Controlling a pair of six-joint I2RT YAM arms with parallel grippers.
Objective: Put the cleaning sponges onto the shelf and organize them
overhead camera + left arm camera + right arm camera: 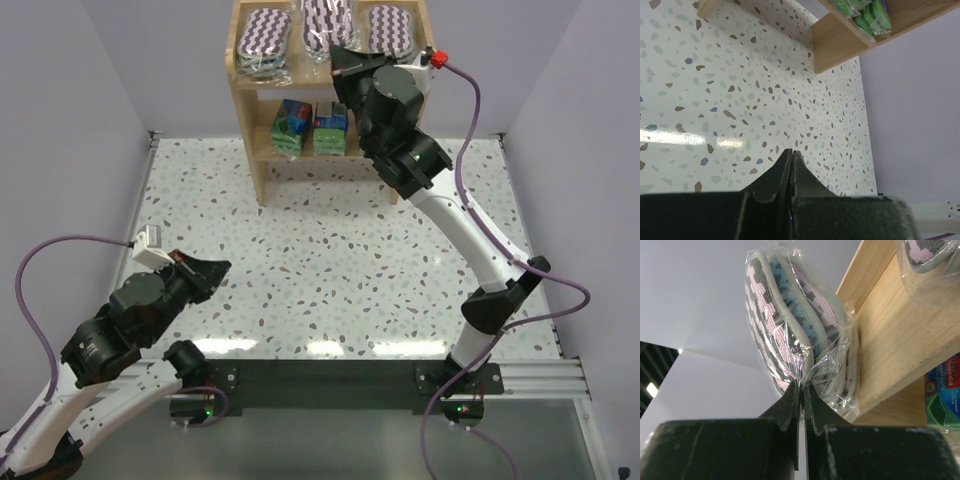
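The wooden shelf [258, 150] stands at the back of the table. Three purple-and-white zigzag pads are on its top tier: left [265, 40], middle [325, 22] and right [390, 28]. Two green-and-blue packs [292, 125] [331, 128] stand on the lower tier; a third is hidden. My right gripper [342, 57] [802, 385] is at the top tier's front edge, shut on the clear wrap of a zigzag pad [790, 325] that stands on edge. My left gripper [212, 270] [791, 152] is shut and empty, well above the table.
The right arm [410, 150] crosses in front of the shelf's right side and hides part of the lower tier. In the right wrist view, another wrapped pad [930, 255] lies on the top board and a green pack [945, 395] sits below. Purple walls enclose the speckled table [330, 260].
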